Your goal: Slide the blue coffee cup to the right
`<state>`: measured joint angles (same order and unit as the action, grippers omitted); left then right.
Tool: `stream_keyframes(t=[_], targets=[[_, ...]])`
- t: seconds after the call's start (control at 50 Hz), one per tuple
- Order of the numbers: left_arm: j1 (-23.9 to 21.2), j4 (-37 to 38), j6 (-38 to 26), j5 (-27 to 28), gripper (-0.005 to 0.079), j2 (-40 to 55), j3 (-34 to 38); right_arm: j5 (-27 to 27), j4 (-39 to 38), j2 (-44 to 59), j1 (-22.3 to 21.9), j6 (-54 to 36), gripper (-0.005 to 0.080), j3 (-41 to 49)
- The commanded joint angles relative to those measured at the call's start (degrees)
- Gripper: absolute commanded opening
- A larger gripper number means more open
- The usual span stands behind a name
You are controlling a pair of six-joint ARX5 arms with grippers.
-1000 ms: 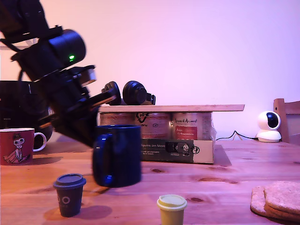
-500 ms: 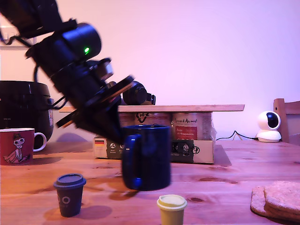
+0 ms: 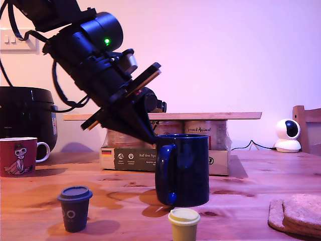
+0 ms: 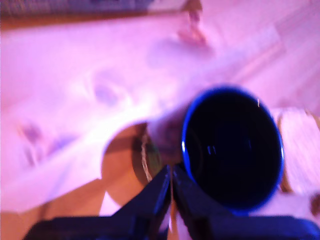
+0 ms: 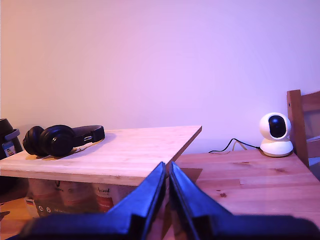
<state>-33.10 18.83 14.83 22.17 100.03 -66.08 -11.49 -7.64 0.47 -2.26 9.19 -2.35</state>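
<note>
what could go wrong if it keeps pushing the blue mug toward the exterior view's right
My first tool presses high, near the rim of the blue coffee cup, so the cup might tip instead of sliding. The small yellow lidded cup stands close in front and could be knocked. Further toward the exterior view's right lie the slices of bread.

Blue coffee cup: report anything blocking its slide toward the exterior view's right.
Nothing visible blocks it. The table beside the blue coffee cup is bare on that side; the stacked slices of bread and the yellow-lidded cup look nearer the camera.
</note>
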Motion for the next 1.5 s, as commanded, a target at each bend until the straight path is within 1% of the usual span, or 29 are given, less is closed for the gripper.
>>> stream_keyframes(t=[0.0,0.16,0.22,0.3,0.4,0.44,0.54,0.7,0.84,0.9,1.02,1.12,1.32,1.42,1.48], targets=[[0.63,-0.42,-0.44,-0.98,-0.0020,0.11,-1.38,-0.13,-0.13,-0.37,0.00,0.26,-0.0011,0.50],[1.79,0.00,-3.04,-3.85,-0.0020,-1.31,-4.46,0.13,1.36,-0.37,-0.02,-0.35,-0.0011,0.50],[2.14,0.42,-3.98,-5.66,-0.0020,-2.29,-5.29,1.53,2.12,-0.37,-0.02,-1.60,-0.0011,0.50],[2.62,0.72,-5.73,-7.82,-0.0020,-3.96,-5.53,2.84,3.43,-0.37,-0.02,-2.12,-0.0011,0.50],[3.52,1.86,-7.04,-9.60,-0.0020,-6.12,-5.53,2.71,6.38,-0.37,0.00,-2.12,-0.0011,0.50],[4.02,2.43,-7.45,-9.66,-0.0020,-6.91,-5.53,1.38,7.65,-0.37,0.00,-2.10,-0.0011,0.50],[5.51,3.48,-7.82,-9.64,-0.0020,-8.59,-5.53,-4.22,10.84,-0.37,0.00,-1.62,-0.0011,0.50],[7.63,4.28,-7.85,-9.60,-0.0020,-10.19,-5.53,-14.10,14.88,-0.37,0.00,-1.53,-0.0011,0.50],[9.38,4.92,-7.89,-9.57,-0.0020,-10.93,-5.53,-19.78,18.40,-0.37,0.00,-1.55,-0.0011,0.50],[9.92,5.25,-7.91,-9.57,-0.0020,-11.23,-5.53,-21.29,20.26,-0.37,0.00,-1.60,-0.0011,0.50],[10.93,5.27,-8.00,-9.57,-0.0020,-12.07,-5.53,-21.33,20.59,-0.37,0.00,-1.68,-0.0011,0.50],[11.63,5.16,-8.83,-9.62,-0.0020,-13.22,-5.53,-19.76,20.59,-0.37,-0.02,-1.70,-0.0011,0.50],[13.46,4.74,-9.33,-9.86,-0.0020,-18.34,-5.51,-18.08,20.70,-0.37,-0.02,-1.68,-0.0011,0.50],[14.32,4.63,-9.57,-11.47,-0.0020,-22.12,-5.51,-17.75,20.59,-0.37,-0.02,-1.88,-0.0011,0.50],[14.69,4.66,-10.16,-12.74,-0.0020,-24.33,-5.51,-15.65,20.41,-0.37,-0.02,-3.13,-0.0011,0.50]])
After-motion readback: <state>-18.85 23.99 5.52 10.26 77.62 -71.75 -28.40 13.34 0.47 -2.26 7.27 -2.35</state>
